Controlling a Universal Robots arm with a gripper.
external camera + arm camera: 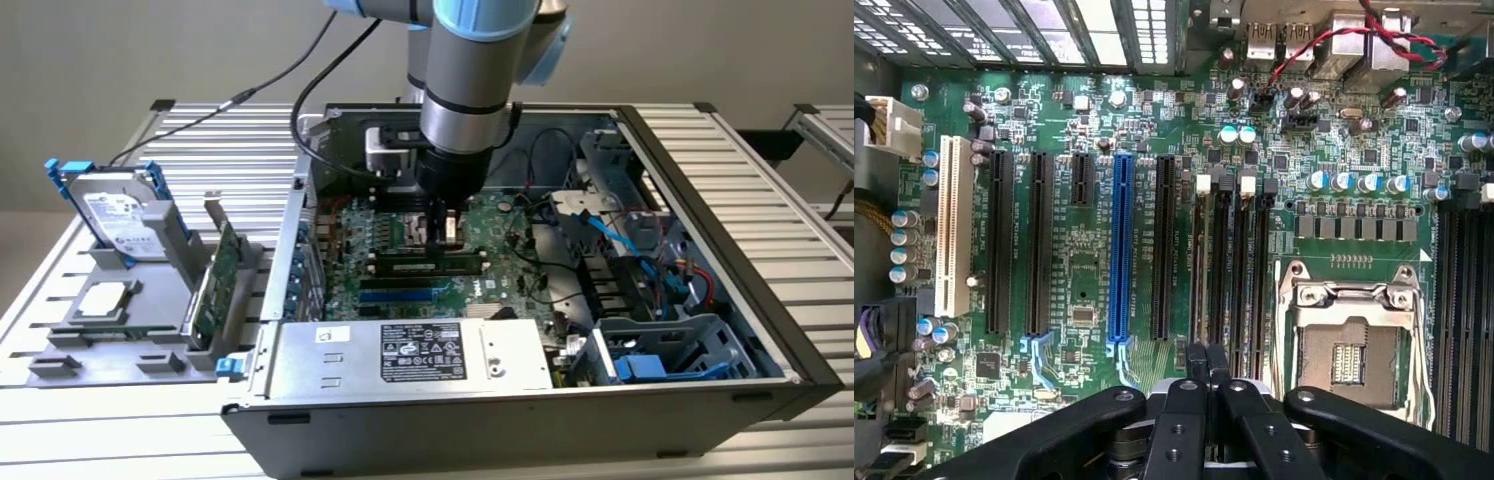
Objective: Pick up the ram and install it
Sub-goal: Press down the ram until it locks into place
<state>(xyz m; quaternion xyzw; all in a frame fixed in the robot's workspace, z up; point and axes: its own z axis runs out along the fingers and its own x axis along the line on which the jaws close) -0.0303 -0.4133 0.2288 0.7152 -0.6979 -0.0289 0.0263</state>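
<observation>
My gripper (pixel 449 243) hangs from the arm inside the open computer case, low over the motherboard (pixel 497 225). In the wrist view its fingertips (pixel 1207 352) are pressed together with nothing showing between them. Just under and in front of them the ram (pixel 427 265), a long narrow stick with black chips, stands on edge in the row of memory slots. In the wrist view it is a thin brownish line (pixel 1199 270) in the slot with the white clip, running away from the fingertips. I cannot tell whether the fingertips touch it.
The empty CPU socket (pixel 1351 350) lies beside the slots. A silver power supply (pixel 414 350) and a blue drive cage (pixel 667 350) fill the case's near side. At the exterior view's left, a grey fixture holds a hard drive (pixel 118 215), a green expansion card (pixel 220 285) and a processor (pixel 107 300).
</observation>
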